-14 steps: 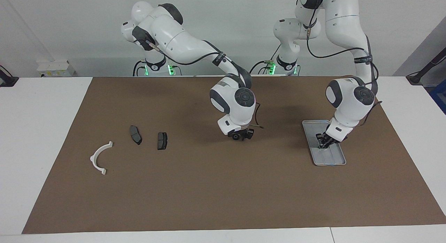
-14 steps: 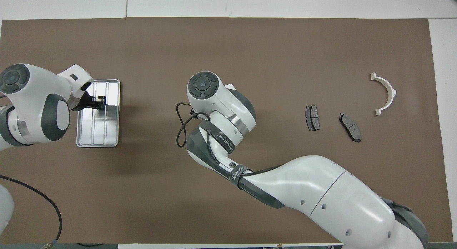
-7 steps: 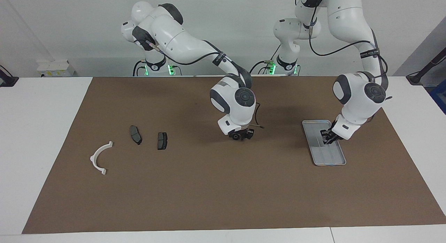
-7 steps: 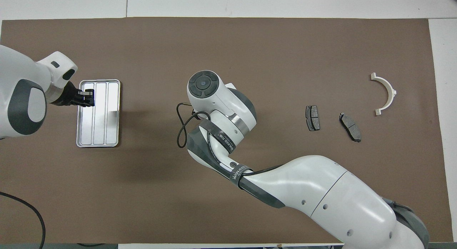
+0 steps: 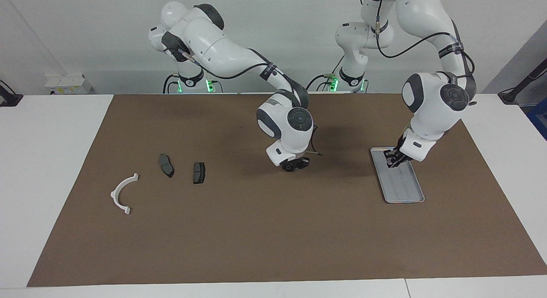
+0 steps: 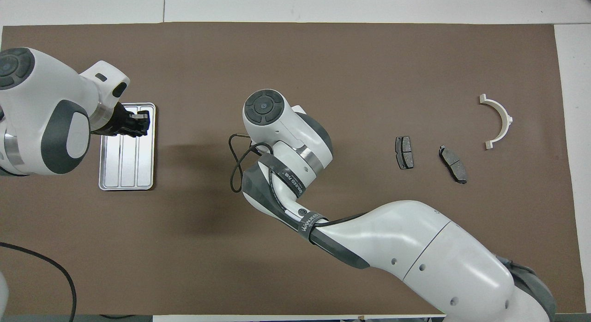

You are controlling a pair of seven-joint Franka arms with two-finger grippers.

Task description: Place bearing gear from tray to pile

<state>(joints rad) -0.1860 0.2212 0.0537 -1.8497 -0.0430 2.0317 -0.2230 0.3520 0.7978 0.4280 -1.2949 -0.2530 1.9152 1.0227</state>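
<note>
The bearing gear does not show clearly in either view. The bed of the tray (image 5: 406,199) that is visible is bare. The only candidate is a small pale piece (image 6: 141,113) at the tips of the left hand (image 5: 391,159), and whether that is the gear or part of the hand I cannot tell.

A bearing gear is probably metal: stiff, dense for its bulk, smooth and inclined to slip or roll, but not fragile. A pinch across its rim or its flat faces, squarely centred, probably suits it best. It will likely sit more quietly if set down flat than if dropped on edge.

The left hand is partly closed, fingertips apart, and hangs over the end of the tray farther from the robots. The tray lies on the brown surface (image 5: 273,238) toward the left arm's end.

The right hand (image 5: 295,164) hangs low over the middle of the surface; its state I cannot tell.

The pile lies well apart, toward the right arm's end: two dark brake pads (image 5: 166,165) and, farther from the robots, a white half-ring bracket (image 5: 122,193).
</note>
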